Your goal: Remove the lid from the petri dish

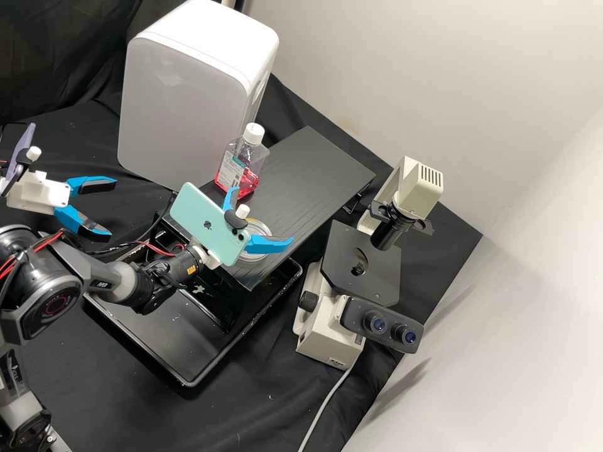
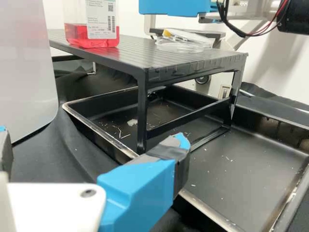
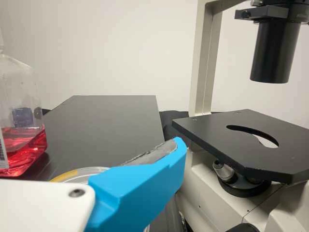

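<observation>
Right jaws open over the petri dish (image 1: 259, 229); left jaws open and apart from it.

The petri dish sits on the black shelf (image 1: 314, 169) with its lid (image 2: 186, 41) in place, at 6 o'clock from the bottle (image 1: 242, 163) of red liquid and near the shelf's front edge. The right gripper (image 1: 264, 213) hangs just above the dish, its jaws spread to either side of it; contact with the lid cannot be told. The left gripper (image 1: 113, 209) is at 9 o'clock from the dish, well apart, with its jaws spread and nothing between them. The shelf stands in a black tray (image 1: 182, 339) on the bench (image 1: 94, 389). A microscope (image 1: 358, 295) stands at 3 o'clock from the dish, beside the tray. A white box (image 1: 188, 88) stands at 11 o'clock from the bottle.
</observation>
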